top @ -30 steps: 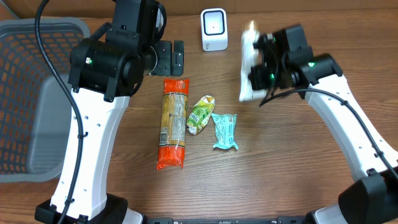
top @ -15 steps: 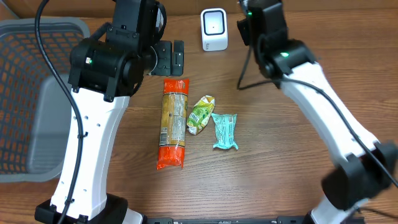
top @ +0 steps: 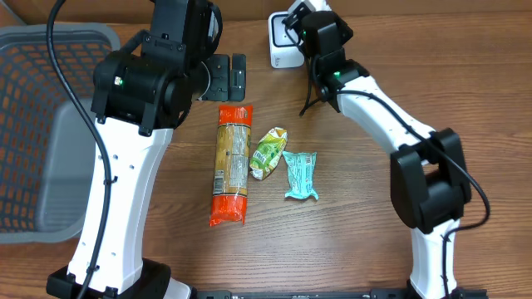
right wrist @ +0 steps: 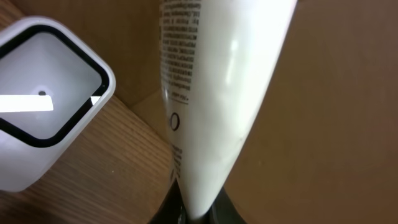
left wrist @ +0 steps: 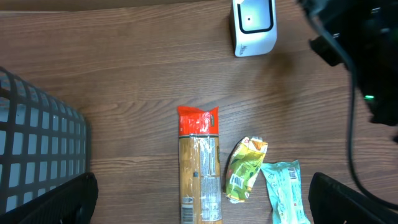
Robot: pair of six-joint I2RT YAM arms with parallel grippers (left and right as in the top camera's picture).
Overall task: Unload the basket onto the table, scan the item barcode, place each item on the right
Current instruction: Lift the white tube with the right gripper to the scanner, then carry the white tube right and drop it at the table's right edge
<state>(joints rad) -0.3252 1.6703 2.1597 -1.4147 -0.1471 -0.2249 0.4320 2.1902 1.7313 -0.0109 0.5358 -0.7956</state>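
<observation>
My right gripper is shut on the crimped end of a white tube with small black print, and the tube fills the right wrist view. The white barcode scanner with its black-rimmed window stands just left of the tube. From overhead, the right gripper hangs right beside the scanner at the table's back edge, with a bit of the white tube showing above it. My left gripper hovers open left of the scanner, nothing between its fingers.
A long orange-red packet, a green packet and a teal packet lie side by side mid-table. A grey mesh basket stands at the far left. A brown cardboard wall rises behind the scanner.
The right arm swung from the right side over to the scanner, carrying the white tube close to it. The left arm and the packets have not moved.
</observation>
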